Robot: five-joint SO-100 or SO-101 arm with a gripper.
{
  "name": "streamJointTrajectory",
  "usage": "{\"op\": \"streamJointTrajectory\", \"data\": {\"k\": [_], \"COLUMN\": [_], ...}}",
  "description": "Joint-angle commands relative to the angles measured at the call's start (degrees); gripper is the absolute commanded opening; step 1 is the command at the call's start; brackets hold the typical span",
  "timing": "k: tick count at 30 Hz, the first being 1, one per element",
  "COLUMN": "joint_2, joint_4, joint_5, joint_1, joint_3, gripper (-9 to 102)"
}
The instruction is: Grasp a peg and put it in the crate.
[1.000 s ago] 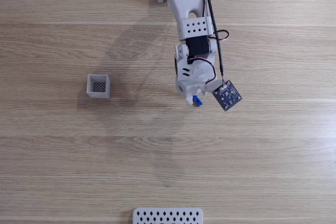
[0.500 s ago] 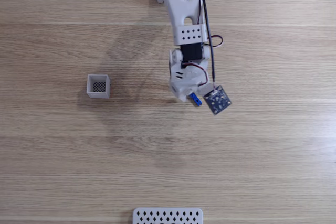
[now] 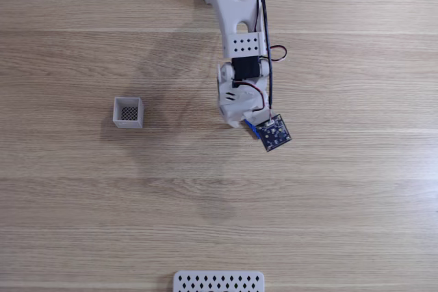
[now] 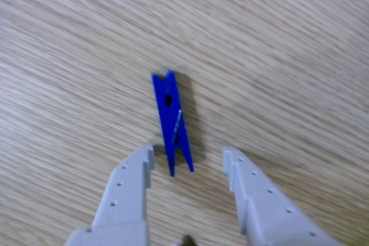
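The wooden table (image 3: 356, 196) spreads under everything, its planks running across the fixed view. One white arm (image 3: 236, 25) reaches down from the top edge, and since a second ago its lower end has swung toward the left of that view: the small square circuit board (image 3: 275, 135) hanging off its wrist now sits further left and a little lower than before. One white perforated panel (image 3: 218, 282) lies at the bottom edge, well below the gripper, and has not moved. One crate (image 3: 128, 112), a small white open box with a dark mesh floor, stands well apart to the left of the gripper in the fixed view, in the same spot as earlier.

The gripper (image 4: 188, 162) is spread wide in the other view, its two grey fingers (image 4: 130, 191) pointing up from the bottom edge with a clear gap between them. One bright-blue peg (image 4: 173, 122) lies flat on the wood, its near end just inside that gap, closer to the left finger and touching neither, while its forked far end stretches away beyond the fingertips. In the fixed view only a sliver of blue (image 3: 252, 128) shows beside the circuit board, less of it than half a second ago
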Motion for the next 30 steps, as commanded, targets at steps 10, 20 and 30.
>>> {"op": "streamJointTrajectory", "data": {"k": [10, 20, 30], "joint_2": [2.2, 6.9, 24.1], "joint_4": [-0.7, -5.4, -58.0], "joint_5": [0.1, 0.7, 1.1], "joint_1": [-2.5, -1.5, 10.9], "joint_3": [-1.7, -0.4, 22.5], "gripper": [16, -1, -1]}}
